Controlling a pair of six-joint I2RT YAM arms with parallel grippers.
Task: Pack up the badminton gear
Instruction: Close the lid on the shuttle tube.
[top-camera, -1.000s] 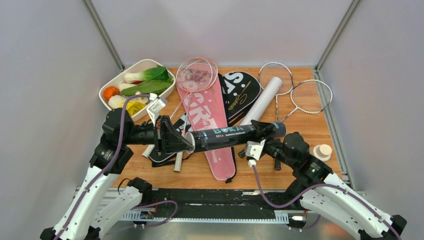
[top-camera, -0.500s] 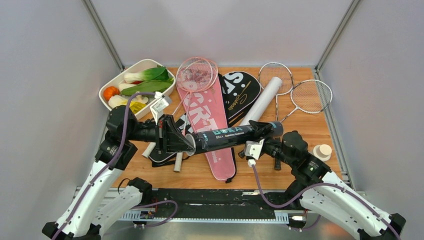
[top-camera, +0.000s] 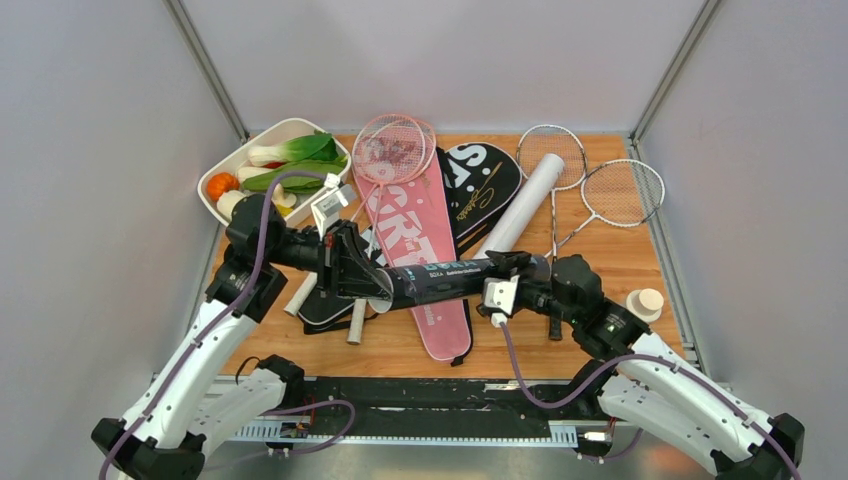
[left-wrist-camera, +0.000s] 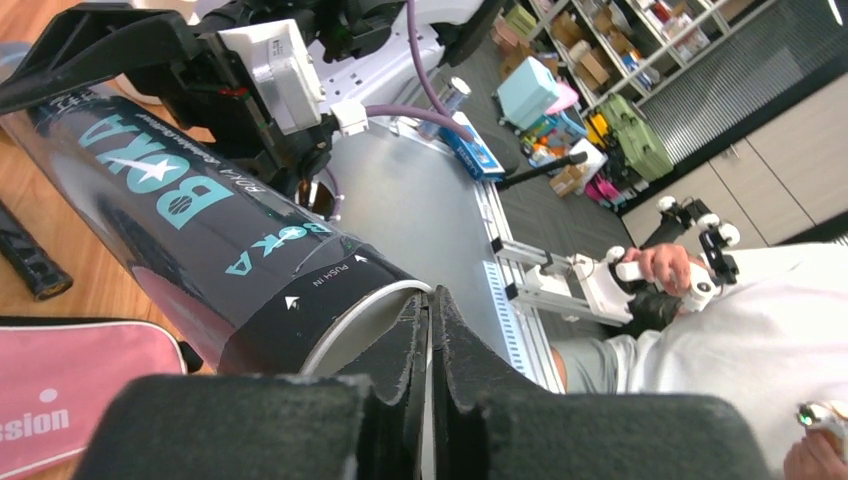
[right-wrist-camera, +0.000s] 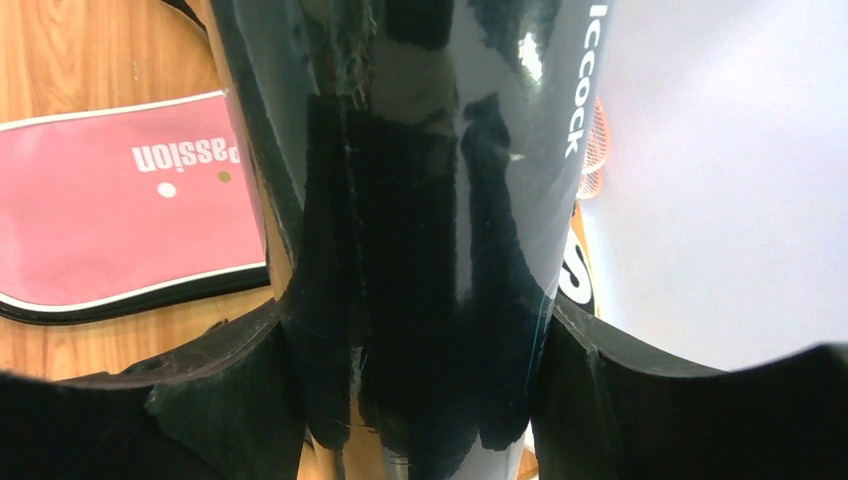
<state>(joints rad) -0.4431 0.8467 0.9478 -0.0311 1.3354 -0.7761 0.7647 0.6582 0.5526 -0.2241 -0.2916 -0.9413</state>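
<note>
Wooden counter (top-camera: 640, 250): white dish (top-camera: 243, 147) (vegetables inside) far left; pink cover (top-camera: 405, 230) and black cover (top-camera: 485, 180) side by side at centre; white tube (top-camera: 527, 200), two silver rackets (top-camera: 622, 192) and a tan-capped bottle (top-camera: 643, 303) to the right.

The black tube (top-camera: 452, 281) bars the middle of the frame from the left arm (top-camera: 240, 275) to the right arm (top-camera: 600, 318), crossing over the pink cover (top-camera: 410, 235); behind it the black cover (top-camera: 485, 180), white tube (top-camera: 527, 195) and two silver rackets (top-camera: 622, 192) crowd the upper centre and right; the white dish (top-camera: 240, 148) fills the upper left; bare tabletop (top-camera: 400, 352) lies open along the lower edge, and another patch at right centre, above the small bottle (top-camera: 643, 302).
</note>
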